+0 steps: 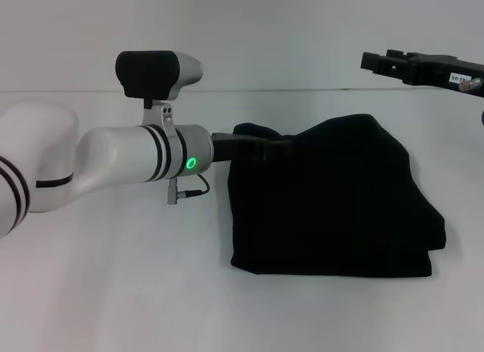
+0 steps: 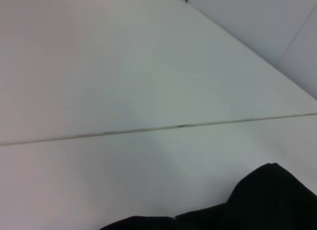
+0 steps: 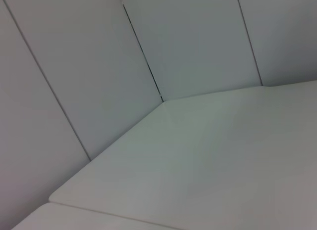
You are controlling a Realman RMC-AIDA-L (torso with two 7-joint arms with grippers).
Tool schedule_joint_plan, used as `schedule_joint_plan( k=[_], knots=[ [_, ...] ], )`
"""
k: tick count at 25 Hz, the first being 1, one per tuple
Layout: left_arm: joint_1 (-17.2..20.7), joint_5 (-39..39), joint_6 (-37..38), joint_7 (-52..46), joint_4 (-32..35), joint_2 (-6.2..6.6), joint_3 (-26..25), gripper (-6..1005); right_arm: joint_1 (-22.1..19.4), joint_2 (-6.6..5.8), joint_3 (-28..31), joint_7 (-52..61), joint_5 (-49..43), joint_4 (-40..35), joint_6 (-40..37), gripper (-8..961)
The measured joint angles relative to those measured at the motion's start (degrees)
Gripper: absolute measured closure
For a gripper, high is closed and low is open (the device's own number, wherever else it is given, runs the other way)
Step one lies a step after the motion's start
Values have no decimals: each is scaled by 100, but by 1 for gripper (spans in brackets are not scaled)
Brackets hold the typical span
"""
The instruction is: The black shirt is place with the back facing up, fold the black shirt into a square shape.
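Touching left claw (image 1: 261,146): black shirt (image 1: 340,208)

Left gripper (image 1: 281,146) is black against the black shirt (image 1: 340,208), so its fingers are lost. Right gripper (image 1: 378,62) sits beyond the shirt, arm cut by the edge.

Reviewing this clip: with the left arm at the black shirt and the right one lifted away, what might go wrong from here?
1. The left gripper sits at the far left corner of the black shirt, where the cloth is bunched up; pulling away may drag the fold open.
2. The shirt's right side bulges past its near edge, so the shape may end lopsided, not square.
3. The right gripper hangs over the far right of the table, so nothing pins the cloth.
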Motion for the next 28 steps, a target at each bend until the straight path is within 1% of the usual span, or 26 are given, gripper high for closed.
schedule_joint_plan(
  k=[6,8,10,12,14,16,17,18,20,23,24,26,28],
  knots=[
    [36,-208,-152,75,47,0,-13,140,7,-1,-14,-10,0,0,70,268],
    [105,-352,-69,77,141,15,-16,139,2,-1,-16,-10,0,0,84,258],
    [306,-539,289,71,437,30,-18,139,-10,-3,-16,-10,1,0,100,248],
    [547,-707,800,64,784,42,-20,138,-30,-8,-1,-10,1,0,101,238],
    [841,-880,1582,64,1225,61,-21,138,-66,-23,20,-14,4,-1,66,229],
    [1194,-981,2546,45,1750,69,-28,137,-118,-59,35,-63,24,-10,-105,219],
    [1374,-1016,3000,21,2040,70,-53,137,-151,-77,47,-122,36,-31,-280,214],
    [1455,-1029,3190,8,2153,71,-67,137,-188,-94,83,-191,43,-59,-487,209],
    [1766,-1059,4023,-14,2624,71,-242,136,-247,-108,179,-349,49,-122,-976,199],
    [2038,-989,4986,55,3077,91,-463,136,-350,-111,314,-598,50,-242,-1769,184],
    [2038,-989,4986,55,3077,91,-463,135,-388,-112,328,-667,45,-296,-1995,173],
    [2313,-865,5730,305,3481,116,-493,133,-473,-109,286,-794,4,-422,-2479,150],
    [2464,-810,6024,517,3659,112,-550,130,-549,-92,252,-930,-39,-509,-2885,127]
  ],
)
